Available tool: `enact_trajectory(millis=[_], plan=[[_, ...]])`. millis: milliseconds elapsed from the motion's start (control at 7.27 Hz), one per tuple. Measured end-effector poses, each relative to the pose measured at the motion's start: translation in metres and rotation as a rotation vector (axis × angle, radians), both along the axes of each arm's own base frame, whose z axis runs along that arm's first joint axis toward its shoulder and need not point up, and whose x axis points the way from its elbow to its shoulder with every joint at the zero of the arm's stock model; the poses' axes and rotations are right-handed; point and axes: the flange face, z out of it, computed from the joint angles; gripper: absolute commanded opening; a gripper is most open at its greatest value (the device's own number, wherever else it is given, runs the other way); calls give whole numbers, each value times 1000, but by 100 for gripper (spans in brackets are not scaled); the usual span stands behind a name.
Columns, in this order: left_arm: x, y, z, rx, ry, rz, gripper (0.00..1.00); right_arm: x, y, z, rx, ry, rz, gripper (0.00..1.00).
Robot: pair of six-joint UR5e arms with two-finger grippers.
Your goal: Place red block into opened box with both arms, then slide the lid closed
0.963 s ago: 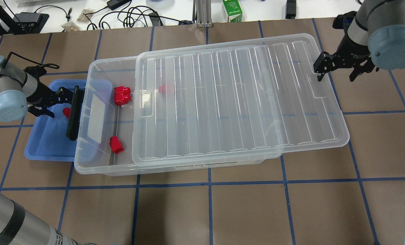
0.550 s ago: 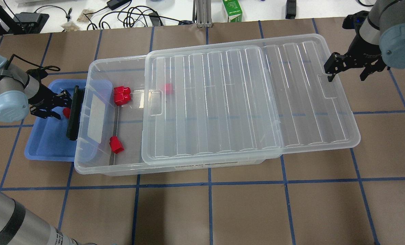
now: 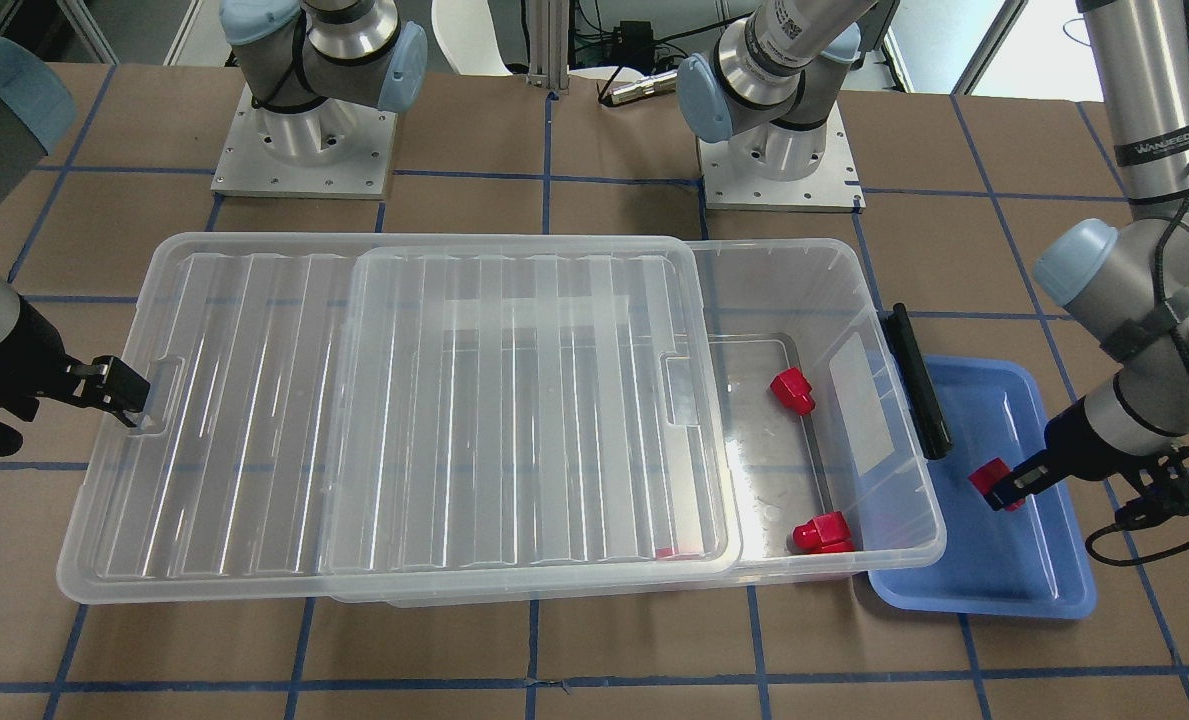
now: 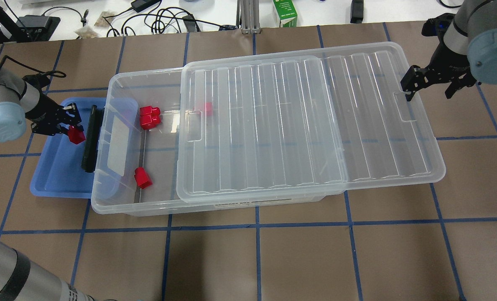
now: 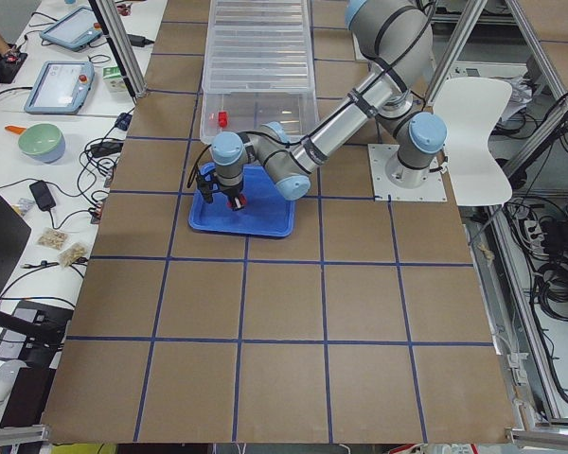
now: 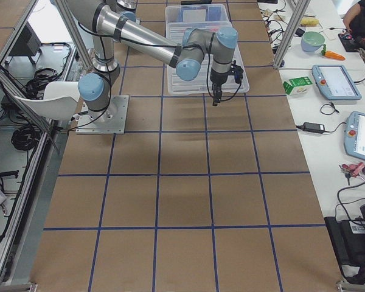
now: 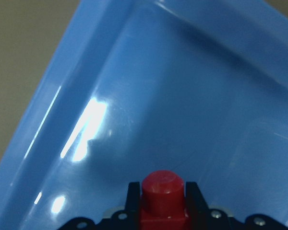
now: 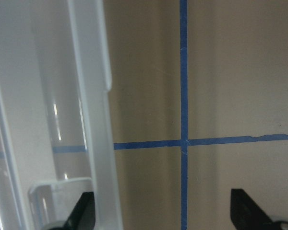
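My left gripper (image 4: 69, 127) is shut on a red block (image 4: 76, 135) just over the blue tray (image 4: 56, 175); the left wrist view has the red block (image 7: 162, 196) clamped between both fingers. The clear box (image 4: 118, 205) stands beside the tray, its black bar (image 4: 90, 140) facing it. Two more red blocks (image 4: 149, 117) lie on its uncovered floor, another under the lid. The ribbed lid (image 4: 307, 125) covers the box's right part and overhangs its far end. My right gripper (image 4: 430, 85) is open, straddling the lid's rim (image 8: 93, 120) with one finger (image 3: 119, 390) in the notch.
Beyond the table's far edge lie cables, a green carton (image 4: 285, 14) and black devices. The two arm bases (image 3: 304, 150) stand on the robot's side of the box. Brown table with blue tape lines lies bare in front of the box.
The lid has slid to the right, away from the black bar, together with my right gripper. My left gripper closed on the red block in the tray and shifted slightly.
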Motion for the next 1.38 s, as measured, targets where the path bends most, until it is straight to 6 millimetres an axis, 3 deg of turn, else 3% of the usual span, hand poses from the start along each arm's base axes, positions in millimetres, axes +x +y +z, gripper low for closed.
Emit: enact_trajectory(millis=[138, 275, 413, 550, 688, 826, 963, 1239, 1376], plan=[[-1, -5, 50, 10, 6, -9, 6, 2, 2, 6, -8, -1, 1, 100], [-13, -5, 115, 14, 12, -26, 6, 6, 7, 17, -19, -5, 3, 100], [-45, 0, 171, 2, 6, -59, 7, 12, 17, 32, -21, -16, 5, 100], [-100, 7, 209, -12, -25, -121, 12, 18, 30, 51, -17, -29, 6, 100], [-170, 17, 226, -12, -70, -206, 11, 24, 48, 74, -14, -34, 3, 100], [-223, 31, 222, 1, -98, -270, 11, 29, 66, 95, -12, -34, 0, 100], [-255, 41, 199, 7, -108, -303, 9, 33, 82, 115, -15, -33, -2, 100], [-275, 56, 125, -32, -119, -327, 9, 40, 102, 136, -12, -36, -3, 100], [-276, 64, 101, -54, -123, -329, 9, 40, 106, 136, -2, -35, -4, 100]])
